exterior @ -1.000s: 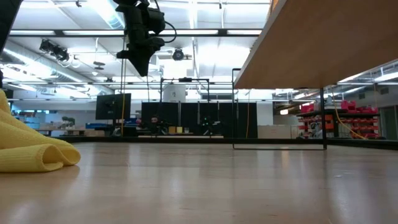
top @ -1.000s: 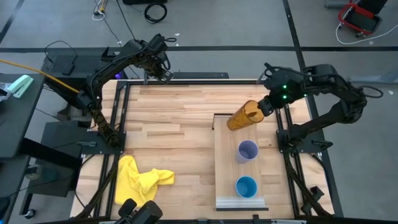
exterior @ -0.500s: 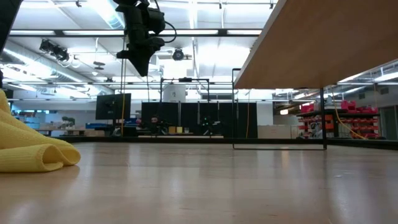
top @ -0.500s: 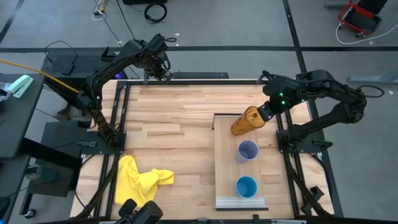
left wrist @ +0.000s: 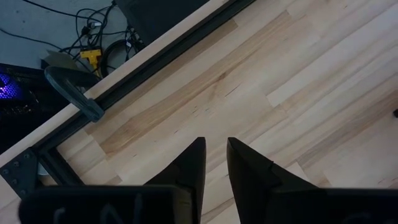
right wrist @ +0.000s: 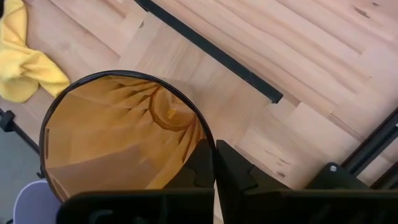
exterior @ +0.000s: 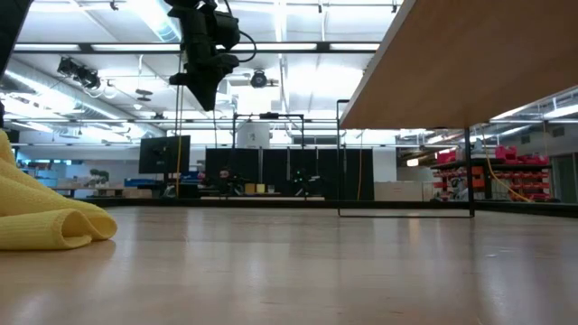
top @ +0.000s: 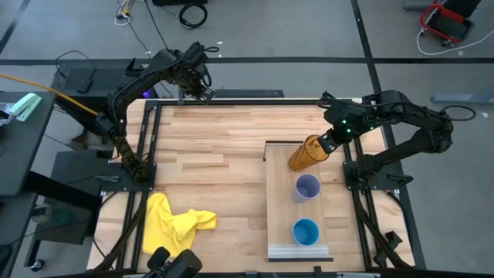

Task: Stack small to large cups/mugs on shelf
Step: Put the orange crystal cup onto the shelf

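Observation:
My right gripper (top: 330,140) is shut on the amber tumbler (top: 308,153), which hangs tilted over the far end of the pale wooden shelf (top: 279,202). On the shelf, closer to the near edge, the lavender cup (top: 307,188) and the blue cup (top: 306,232) stand upright on their bases, mouths up. The low view shows the shelf's underside (exterior: 470,63), raised on thin legs. My left gripper (top: 202,94) hangs above the table's far left corner, its fingers (left wrist: 193,165) a small gap apart with nothing between them. My right gripper pinches the tumbler's rim (right wrist: 208,142), one finger inside the mouth and one outside. The fingers come slanting down from the far right. The tumbler hangs tilted below them, its base (top: 295,161) toward the table's left and near side; whether the base touches the shelf I cannot tell.
A crumpled yellow cloth (top: 174,222) lies at the table's near left. Dark frame rails (top: 147,147) run along the table's left, right and far edges. Bare wooden tabletop (top: 216,154) spreads left of the shelf.
My right gripper has gone down and a little toward the table's near edge with the amber tumbler, still shut on its rim. The tumbler stays tilted and now hangs lower over the shelf's far end.

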